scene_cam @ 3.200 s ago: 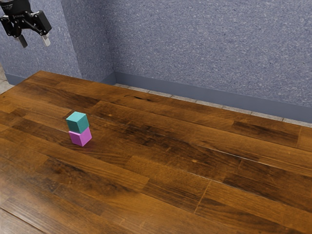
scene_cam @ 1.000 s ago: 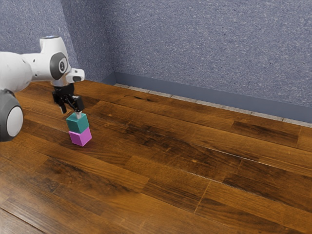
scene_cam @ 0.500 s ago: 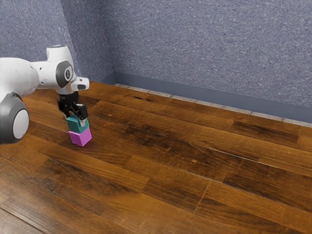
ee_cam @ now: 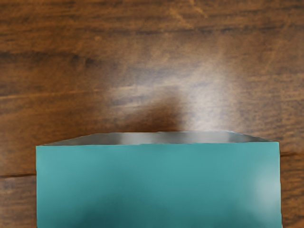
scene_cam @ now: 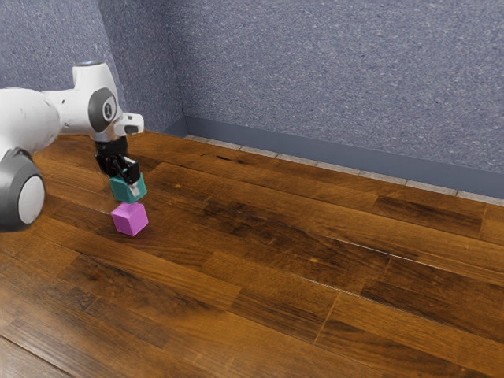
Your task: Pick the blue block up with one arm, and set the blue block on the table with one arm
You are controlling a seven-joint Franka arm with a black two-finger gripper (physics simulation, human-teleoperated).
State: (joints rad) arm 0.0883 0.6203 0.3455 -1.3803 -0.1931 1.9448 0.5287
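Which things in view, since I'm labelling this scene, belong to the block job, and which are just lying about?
Part of the job:
- blue block, teal-looking, held in the air
- gripper, shut on it
- table, where it is to be put

Not part of it:
- pink block, sitting on the table below the held one
- speckled wall, background

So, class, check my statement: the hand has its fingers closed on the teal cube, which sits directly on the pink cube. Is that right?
Not quite: the exterior view shows the teal cube raised clear of the pink cube. The hand does have its fingers closed on it.
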